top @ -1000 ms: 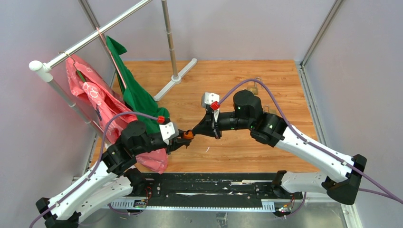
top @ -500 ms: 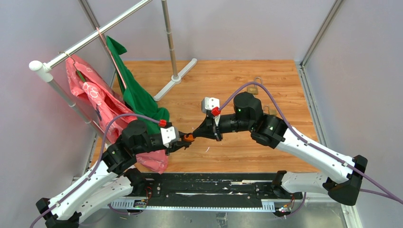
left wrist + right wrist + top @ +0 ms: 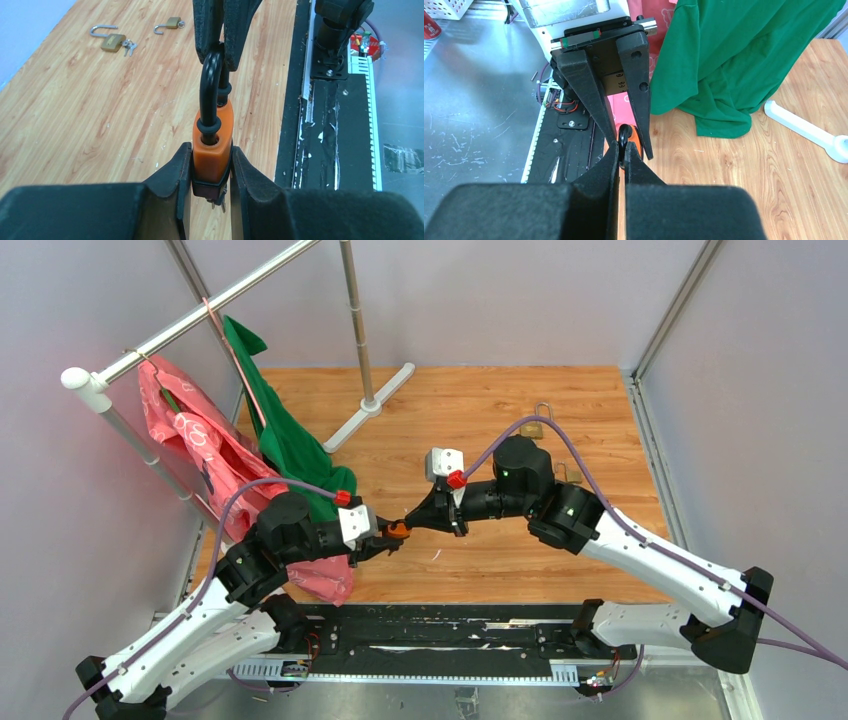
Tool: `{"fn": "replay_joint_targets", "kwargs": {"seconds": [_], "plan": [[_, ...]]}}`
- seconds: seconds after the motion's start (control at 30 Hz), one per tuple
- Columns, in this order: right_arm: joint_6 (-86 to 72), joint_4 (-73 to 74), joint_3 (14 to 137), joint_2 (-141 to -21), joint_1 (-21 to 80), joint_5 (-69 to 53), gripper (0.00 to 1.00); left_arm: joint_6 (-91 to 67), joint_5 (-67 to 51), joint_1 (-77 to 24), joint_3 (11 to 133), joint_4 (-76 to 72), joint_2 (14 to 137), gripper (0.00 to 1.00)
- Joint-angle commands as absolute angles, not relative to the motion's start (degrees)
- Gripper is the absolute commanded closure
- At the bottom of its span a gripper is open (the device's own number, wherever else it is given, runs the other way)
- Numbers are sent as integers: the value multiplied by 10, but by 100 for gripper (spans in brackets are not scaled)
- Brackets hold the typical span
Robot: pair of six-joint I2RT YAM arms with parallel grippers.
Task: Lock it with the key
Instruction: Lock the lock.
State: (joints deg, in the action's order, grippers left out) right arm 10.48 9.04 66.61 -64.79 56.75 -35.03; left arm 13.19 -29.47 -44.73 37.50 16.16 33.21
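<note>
An orange padlock (image 3: 213, 145) with a black shackle (image 3: 211, 85) is held in the air between both arms. My left gripper (image 3: 212, 167) is shut on the padlock's body, and small keys (image 3: 218, 203) hang below it. My right gripper (image 3: 622, 152) is shut on the top of the shackle. In the top view the padlock (image 3: 398, 530) sits between the left gripper (image 3: 380, 535) and the right gripper (image 3: 412, 522), above the wooden floor. The keyhole is hidden.
Two brass padlocks lie open on the wood at the back right, one with keys (image 3: 113, 42) and a smaller one (image 3: 172, 22). A clothes rack foot (image 3: 370, 405) stands behind. A green cloth (image 3: 290, 445) and a pink cloth (image 3: 200, 450) hang at the left.
Both grippers, joined at the padlock, have stayed still over the last second. Both grips stay the same.
</note>
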Motion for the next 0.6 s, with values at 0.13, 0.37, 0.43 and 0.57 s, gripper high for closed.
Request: {"fn": "replay_joint_targets", "kwargs": {"seconds": [0.13,0.37,0.43,0.57], "plan": [[134,27,630,-650,571,-321,100,142,-363,-454,398,105,327,100],[134,33,599,-649,571,-335,100,97,-337,-453,413,74,322,100],[133,32,584,-643,571,-330,100,85,-335,-453,413,57,317,100],[135,32,554,-629,571,-366,100,78,-330,-453,417,40,311,100]]}}
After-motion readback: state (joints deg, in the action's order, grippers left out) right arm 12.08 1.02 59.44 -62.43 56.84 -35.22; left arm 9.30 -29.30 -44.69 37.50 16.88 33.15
